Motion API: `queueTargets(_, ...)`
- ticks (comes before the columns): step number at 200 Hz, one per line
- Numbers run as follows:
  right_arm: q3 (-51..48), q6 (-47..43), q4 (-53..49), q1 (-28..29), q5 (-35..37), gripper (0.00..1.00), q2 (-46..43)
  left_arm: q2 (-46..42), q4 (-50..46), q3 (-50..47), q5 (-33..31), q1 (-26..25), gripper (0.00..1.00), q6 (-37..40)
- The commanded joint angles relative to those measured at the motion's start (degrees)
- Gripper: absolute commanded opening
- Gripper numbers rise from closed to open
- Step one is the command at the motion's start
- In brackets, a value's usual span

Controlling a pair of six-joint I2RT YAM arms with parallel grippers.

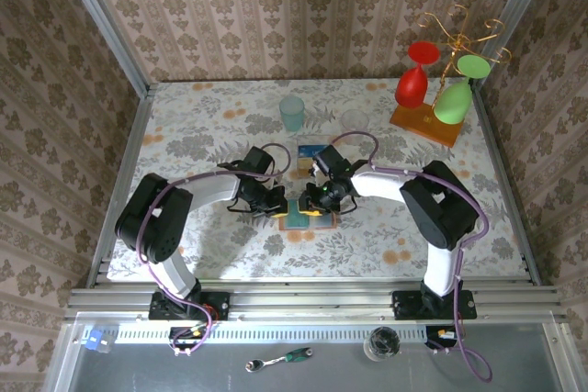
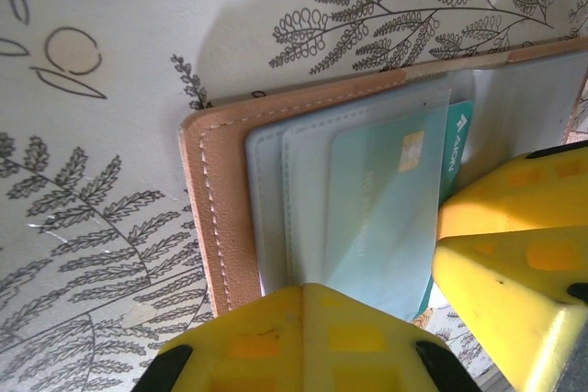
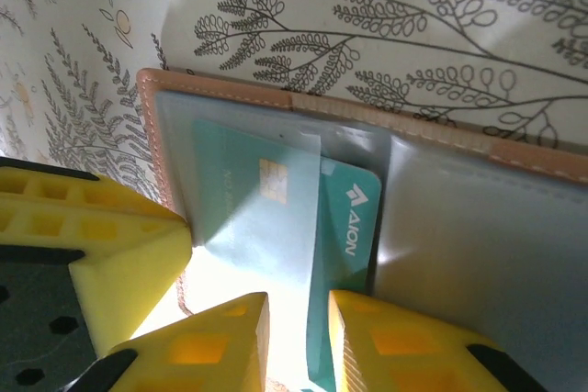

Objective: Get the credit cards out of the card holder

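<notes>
Nearest the lens in the right wrist view, the right gripper point(image 3: 297, 311) stands with its yellow jaws narrowly apart, and we see the near end of the teal credit card point(image 3: 347, 227) running down into the gap between them. We cannot tell whether the tips press on the card or merely hover over it. The card lies in a clear sleeve of the card holder point(image 3: 487, 263), which is spread open and flat on the fern-patterned table point(image 3: 432, 34). A chip shows through the sleeve, while a bare strip with a white logo sticks out past the sleeve's edge on the side toward the fold. Whether that strip belongs to the chip card or to a second card behind it, we cannot tell. Judged from this view, the card's long axis runs from the holder's far border toward the right gripper, so the card lies directly ahead of and beneath those tips. The left gripper point(image 2: 303, 319) has its jaws together, with its tip set on the sleeved half near the stitched outer border, away from the fold. We judge that it pins the holder. In the top view both grippers meet over the holder at mid-table, the left from the left, the right from the right. The right gripper is the nearer to the exposed strip, and we judge that the coming pull falls to it.
</notes>
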Motion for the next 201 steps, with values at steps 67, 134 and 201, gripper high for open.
queueTargets(67, 0.83, -1.46, -3.87, 0.27, 2.72, 0.25, -4.28, -1.76, -2.84, 2.07, -0.28, 0.47, 0.0, 1.09)
queueTargets(134, -0.26, -0.5, -3.51, -0.25, 2.87, 0.25, -5.55, -1.46, -1.71, 4.31, 2.04, -0.66, 0.0, 0.05)
queueTargets(201, -0.83, 0.32, -4.04, -0.96, 3.25, 0.26, -5.03, 0.95, 0.64, 3.37, 3.14, -1.55, 0.0, -0.67)
